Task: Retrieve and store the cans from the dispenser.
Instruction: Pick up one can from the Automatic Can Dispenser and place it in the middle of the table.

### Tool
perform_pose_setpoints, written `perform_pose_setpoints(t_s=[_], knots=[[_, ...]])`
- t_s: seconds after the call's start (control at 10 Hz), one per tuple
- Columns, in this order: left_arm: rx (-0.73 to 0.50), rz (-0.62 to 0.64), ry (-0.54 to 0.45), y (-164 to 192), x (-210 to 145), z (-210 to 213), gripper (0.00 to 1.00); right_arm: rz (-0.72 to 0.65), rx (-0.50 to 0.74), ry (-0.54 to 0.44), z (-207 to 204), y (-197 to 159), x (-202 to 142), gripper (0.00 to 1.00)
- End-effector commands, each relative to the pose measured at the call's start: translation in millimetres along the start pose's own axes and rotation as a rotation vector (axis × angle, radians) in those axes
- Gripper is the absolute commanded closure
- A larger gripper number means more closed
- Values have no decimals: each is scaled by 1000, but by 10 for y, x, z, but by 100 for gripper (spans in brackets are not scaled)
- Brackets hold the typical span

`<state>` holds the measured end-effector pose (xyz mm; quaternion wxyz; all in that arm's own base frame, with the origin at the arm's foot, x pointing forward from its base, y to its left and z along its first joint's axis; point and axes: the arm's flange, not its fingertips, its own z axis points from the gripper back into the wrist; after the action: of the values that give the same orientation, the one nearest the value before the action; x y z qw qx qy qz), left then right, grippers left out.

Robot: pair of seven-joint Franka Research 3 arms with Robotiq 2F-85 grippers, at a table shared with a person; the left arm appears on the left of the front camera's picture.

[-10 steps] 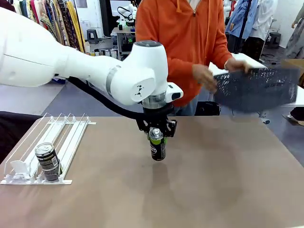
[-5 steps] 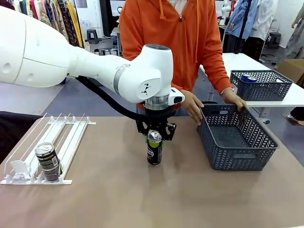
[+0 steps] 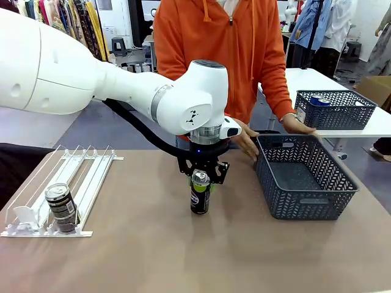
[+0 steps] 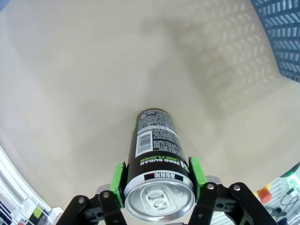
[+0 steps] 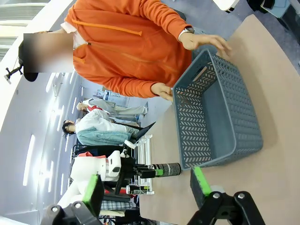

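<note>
A black can with a green-yellow band (image 3: 200, 196) stands upright on the table's middle. My left gripper (image 3: 201, 178) comes down over its silver top. In the left wrist view the green pads (image 4: 118, 180) sit close against both sides of the can (image 4: 157, 145); I cannot tell whether they still press it. Another black can (image 3: 61, 207) rests at the front stop of the white dispenser (image 3: 85, 177) at the left. My right gripper (image 5: 147, 187) is open, holding nothing, and looks across at the grey basket (image 5: 187, 122).
A dark mesh basket (image 3: 305, 207) stands on the table to the right of the can, and a person in an orange top rests both hands (image 3: 247, 143) on its far rim. Another basket (image 3: 335, 110) sits on a white table behind.
The left gripper lowered the can from just above the table onto it. The person swung the mesh basket in and set it down at the right.
</note>
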<state>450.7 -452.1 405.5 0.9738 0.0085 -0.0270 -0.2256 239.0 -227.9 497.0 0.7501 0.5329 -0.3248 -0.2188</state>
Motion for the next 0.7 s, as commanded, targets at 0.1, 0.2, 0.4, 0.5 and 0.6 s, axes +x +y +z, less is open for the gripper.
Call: perform_pose_setpoints(t_s=[0.1, 0.2, 0.4, 0.5, 0.6], knots=[[23, 0, -12, 36, 21, 73, 0, 22, 31, -16, -22, 8, 24, 0], [2, 9, -16, 80, 11, 141, 0, 22, 31, -16, -22, 8, 24, 0], [-47, 37, -82, 297, -132, 544, 0, 22, 31, -16, -22, 8, 24, 0], [-57, 57, -101, 537, -278, 834, 0, 22, 31, -16, -22, 8, 24, 0], [-92, 66, -102, 873, -498, 1104, 0, 22, 31, -16, -22, 8, 24, 0]])
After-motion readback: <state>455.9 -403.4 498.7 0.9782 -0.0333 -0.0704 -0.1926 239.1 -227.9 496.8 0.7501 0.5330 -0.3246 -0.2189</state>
